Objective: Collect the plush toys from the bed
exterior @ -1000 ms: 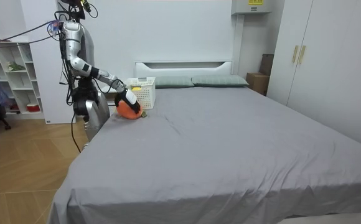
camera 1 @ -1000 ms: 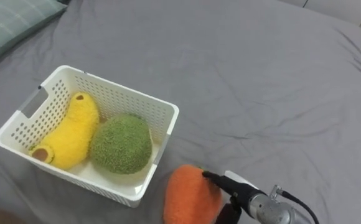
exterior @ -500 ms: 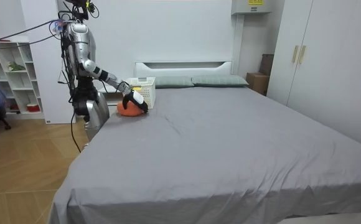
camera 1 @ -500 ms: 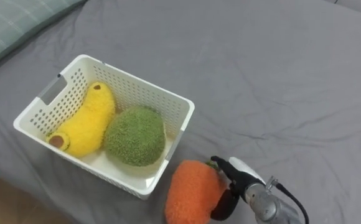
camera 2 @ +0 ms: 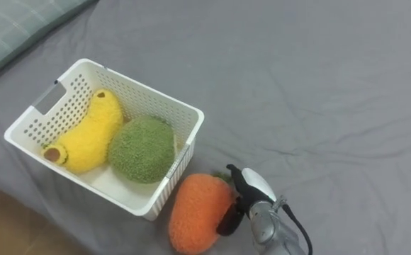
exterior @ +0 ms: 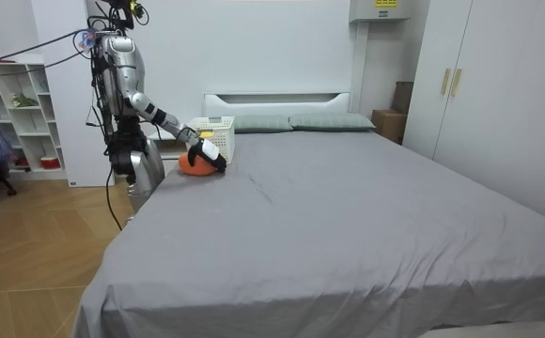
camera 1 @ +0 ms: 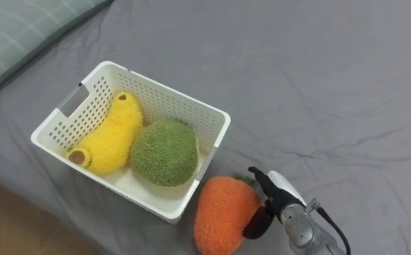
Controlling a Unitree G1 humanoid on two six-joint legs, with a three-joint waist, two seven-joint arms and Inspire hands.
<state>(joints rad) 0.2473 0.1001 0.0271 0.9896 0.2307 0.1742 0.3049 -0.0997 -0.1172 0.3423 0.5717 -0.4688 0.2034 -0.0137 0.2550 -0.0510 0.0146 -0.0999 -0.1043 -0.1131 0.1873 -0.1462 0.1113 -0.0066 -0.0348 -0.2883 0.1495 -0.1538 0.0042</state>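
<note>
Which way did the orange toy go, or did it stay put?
Yes, it moved. The orange toy, beside the right hand, is now closer to the basket's near corner than before.

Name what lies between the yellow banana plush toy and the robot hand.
In the left eye view: round green fuzzy plush toy, white plastic lattice basket's wall, then the orange carrot plush toy beside the right robot hand.

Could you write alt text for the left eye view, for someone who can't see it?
The right robot hand is next to an orange plush toy beside a white basket on a grey bed. The basket holds a yellow banana plush and a round green plush.
</note>
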